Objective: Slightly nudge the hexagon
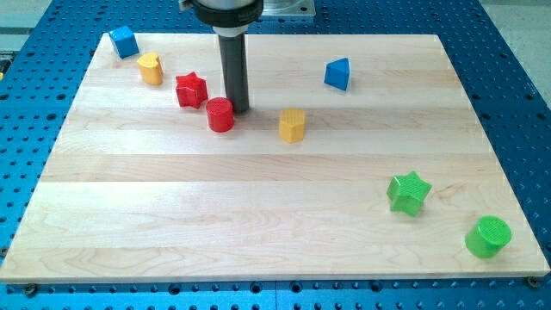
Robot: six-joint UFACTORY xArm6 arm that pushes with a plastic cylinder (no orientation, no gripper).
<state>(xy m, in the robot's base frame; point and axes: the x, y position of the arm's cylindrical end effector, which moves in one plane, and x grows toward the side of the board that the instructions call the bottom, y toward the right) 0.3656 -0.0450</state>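
Note:
The yellow hexagon block (293, 125) stands on the wooden board (258, 215), a little right of the middle at the view's upper part. My tip (238, 109) is down on the board to the left of the hexagon, apart from it, and right beside the red cylinder (220, 114), which sits at the tip's lower left, touching or almost touching.
A red star (191, 89), a yellow rounded block (151, 68) and a blue cube (124, 41) lie at the upper left. A blue triangular block (337, 74) sits upper right. A green star (408, 192) and green cylinder (488, 237) are lower right.

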